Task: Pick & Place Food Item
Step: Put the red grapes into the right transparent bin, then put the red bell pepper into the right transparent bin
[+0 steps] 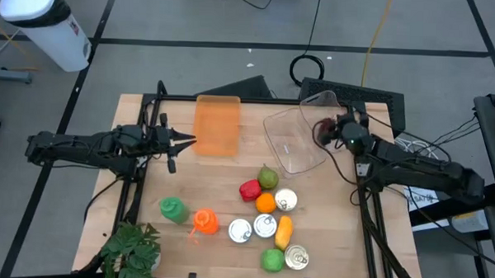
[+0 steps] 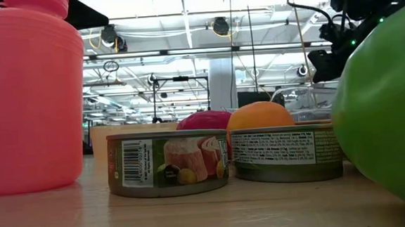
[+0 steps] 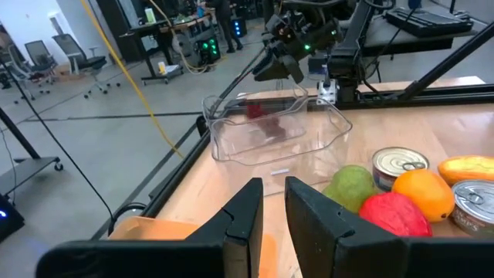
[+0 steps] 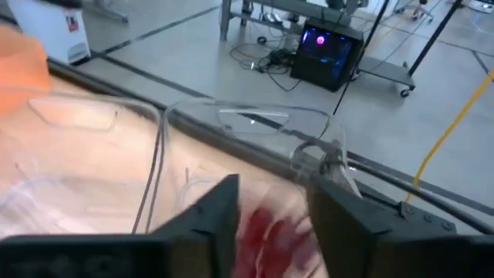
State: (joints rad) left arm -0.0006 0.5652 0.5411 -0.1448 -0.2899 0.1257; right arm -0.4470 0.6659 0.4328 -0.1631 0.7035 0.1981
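A clear plastic container lies on the table's far right part. A dark red food item shows inside it through the wall, at the side nearest my right arm. My right gripper hangs over that side of the container with its fingers apart. In the right wrist view the red item is blurred, beyond the gap between my right gripper's fingers. From the left wrist view it sits lower than the fingers. My left gripper waits partly open near the table's left side, holding nothing.
An orange tray lies left of the clear container. Toward the near edge sit a green pear, a red fruit, an orange, several cans, a green bottle, an orange bottle and a plant.
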